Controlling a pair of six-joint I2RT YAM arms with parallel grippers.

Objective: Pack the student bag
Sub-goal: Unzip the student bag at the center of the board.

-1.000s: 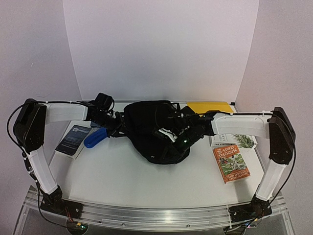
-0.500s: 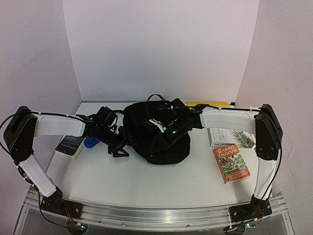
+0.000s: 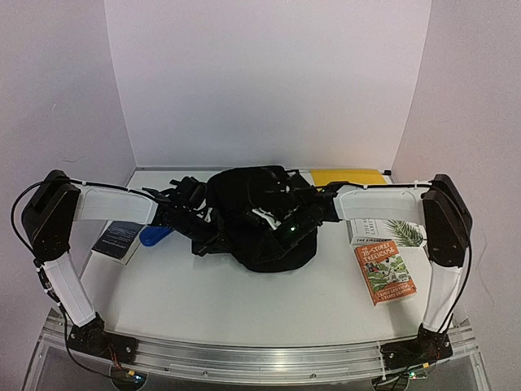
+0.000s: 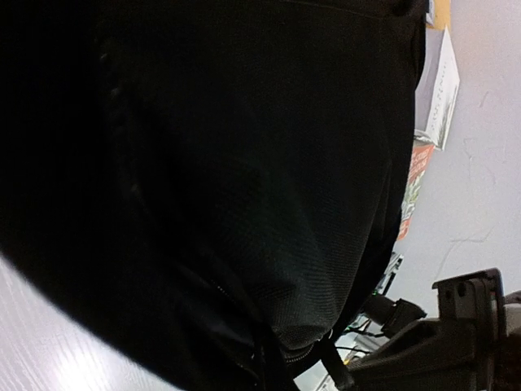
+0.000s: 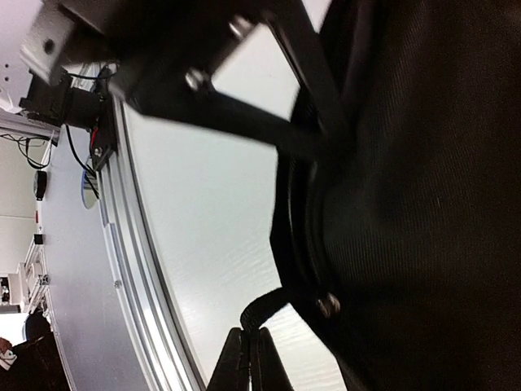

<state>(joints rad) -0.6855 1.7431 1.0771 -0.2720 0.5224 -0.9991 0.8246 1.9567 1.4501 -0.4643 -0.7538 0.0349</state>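
We find the student bag (image 3: 273, 254) lying on the white surface (image 3: 212, 301) directly between the two claws, its rounded black body close against each. The left claw (image 3: 205, 236) sits closed at the side of the bag facing it, with black fabric filling its wrist view, and we cannot tell whether any cloth is pinched. The right claw (image 5: 248, 334) has its fingers pressed together just beside the bag's wall, and a black strap (image 5: 273, 305) runs up to their tips, though we cannot tell whether it is held.
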